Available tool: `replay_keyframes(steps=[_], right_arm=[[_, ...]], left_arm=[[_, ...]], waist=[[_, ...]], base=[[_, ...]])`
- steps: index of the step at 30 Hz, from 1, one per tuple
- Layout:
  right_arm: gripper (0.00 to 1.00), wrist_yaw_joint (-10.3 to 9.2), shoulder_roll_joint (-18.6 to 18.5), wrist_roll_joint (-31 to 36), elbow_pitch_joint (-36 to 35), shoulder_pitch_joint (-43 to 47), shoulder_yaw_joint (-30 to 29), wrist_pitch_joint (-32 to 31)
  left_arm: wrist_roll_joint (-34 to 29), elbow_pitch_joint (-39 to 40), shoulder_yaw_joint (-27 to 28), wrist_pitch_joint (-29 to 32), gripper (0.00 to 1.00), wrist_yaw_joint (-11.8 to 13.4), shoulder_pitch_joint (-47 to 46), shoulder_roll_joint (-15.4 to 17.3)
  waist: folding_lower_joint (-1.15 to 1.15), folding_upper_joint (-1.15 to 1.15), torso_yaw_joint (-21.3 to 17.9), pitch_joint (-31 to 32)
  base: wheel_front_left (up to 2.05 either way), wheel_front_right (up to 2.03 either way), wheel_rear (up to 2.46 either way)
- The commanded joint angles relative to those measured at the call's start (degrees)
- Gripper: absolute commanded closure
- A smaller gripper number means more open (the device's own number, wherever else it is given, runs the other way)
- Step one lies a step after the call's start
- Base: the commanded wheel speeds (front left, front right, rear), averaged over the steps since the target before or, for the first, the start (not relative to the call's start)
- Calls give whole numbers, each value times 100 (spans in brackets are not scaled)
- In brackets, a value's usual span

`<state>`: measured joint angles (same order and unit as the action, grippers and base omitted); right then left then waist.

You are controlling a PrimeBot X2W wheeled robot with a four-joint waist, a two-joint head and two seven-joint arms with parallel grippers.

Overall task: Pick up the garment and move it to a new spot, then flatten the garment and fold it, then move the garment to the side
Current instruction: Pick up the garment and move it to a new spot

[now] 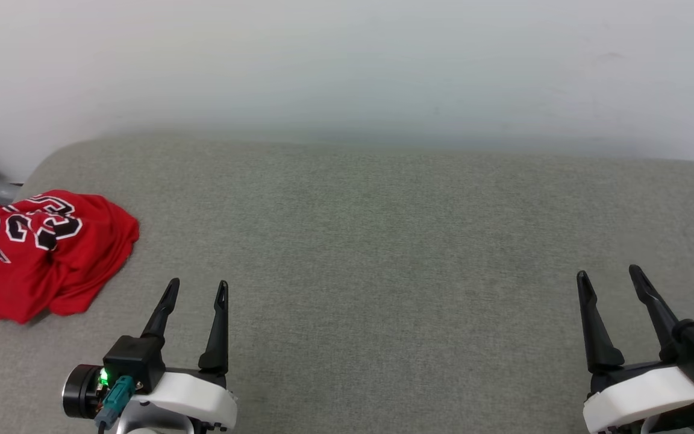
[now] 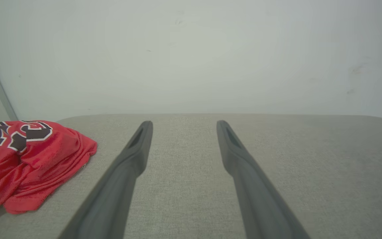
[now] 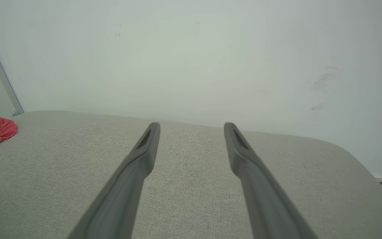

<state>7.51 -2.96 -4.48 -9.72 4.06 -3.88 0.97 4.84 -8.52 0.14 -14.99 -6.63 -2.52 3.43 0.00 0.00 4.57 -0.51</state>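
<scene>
Red jersey (image 1: 52, 253) is judged soft and light, best pinched at a bunched fold. Left gripper (image 1: 197, 283) and right gripper (image 1: 608, 271) are spread wide, empty.

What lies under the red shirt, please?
The shirt lies bunched on the grey cushion, which shows beside it. Whether anything else sits beneath its folds is hidden.

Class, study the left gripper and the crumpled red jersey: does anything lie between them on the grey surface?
Nothing visible does. The garment lies crumpled near the left edge of the grey surface. The open left gripper is just to its right, apart from it, with only that surface between them.
</scene>
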Motion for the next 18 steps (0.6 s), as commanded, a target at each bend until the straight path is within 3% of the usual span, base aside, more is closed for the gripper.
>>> replay_keyframes(steps=[1,18], right_arm=[[0,-3,14,13,-14,-10,19,10],[0,-4,13,203,-101,-138,387,-116]], left_arm=[[-2,-16,18,-28,0,-6,-44,11],[106,-84,309,-23,0,63,-11,-7]], waist=[[0,0,156,-19],[0,0,1672,-44]], base=[[0,0,0],[0,0,0]])
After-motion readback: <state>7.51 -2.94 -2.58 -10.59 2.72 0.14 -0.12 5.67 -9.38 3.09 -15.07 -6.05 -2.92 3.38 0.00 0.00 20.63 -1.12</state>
